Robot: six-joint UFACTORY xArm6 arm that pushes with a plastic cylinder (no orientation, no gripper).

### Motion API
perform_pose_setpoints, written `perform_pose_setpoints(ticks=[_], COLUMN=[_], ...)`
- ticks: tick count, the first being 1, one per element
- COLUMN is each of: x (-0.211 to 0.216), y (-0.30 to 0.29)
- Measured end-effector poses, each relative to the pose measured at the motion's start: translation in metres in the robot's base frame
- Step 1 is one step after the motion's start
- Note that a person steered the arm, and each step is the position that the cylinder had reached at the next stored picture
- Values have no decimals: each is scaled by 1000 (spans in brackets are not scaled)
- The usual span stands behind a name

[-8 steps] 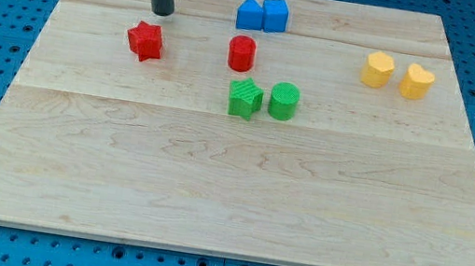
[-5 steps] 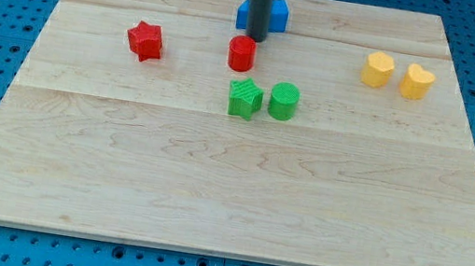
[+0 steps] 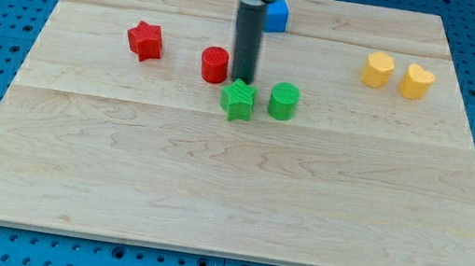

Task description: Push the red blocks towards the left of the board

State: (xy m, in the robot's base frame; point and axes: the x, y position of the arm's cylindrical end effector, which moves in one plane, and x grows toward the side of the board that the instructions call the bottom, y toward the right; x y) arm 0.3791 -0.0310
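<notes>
A red star block [image 3: 145,40] lies in the upper left part of the wooden board [image 3: 229,188]. A red cylinder [image 3: 215,65] lies to its right, near the middle. My tip [image 3: 242,80] stands just right of the red cylinder and right above the green star block [image 3: 237,100], close to or touching both; I cannot tell which. The rod rises toward the view's top and hides part of the blue blocks.
A green cylinder [image 3: 284,100] sits right of the green star. A blue block [image 3: 277,14] shows at the top behind the rod. Two yellow blocks [image 3: 378,69] [image 3: 417,82] lie at the upper right.
My tip moved from the upper left rightward, then down past the blue blocks. The red cylinder has slid left and down. The green star has shifted slightly left and down.
</notes>
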Motion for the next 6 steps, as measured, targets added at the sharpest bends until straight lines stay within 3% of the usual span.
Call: perform_pose_setpoints(ticks=[2, 4, 6], x=[-22, -33, -54], y=[-48, -22, -62])
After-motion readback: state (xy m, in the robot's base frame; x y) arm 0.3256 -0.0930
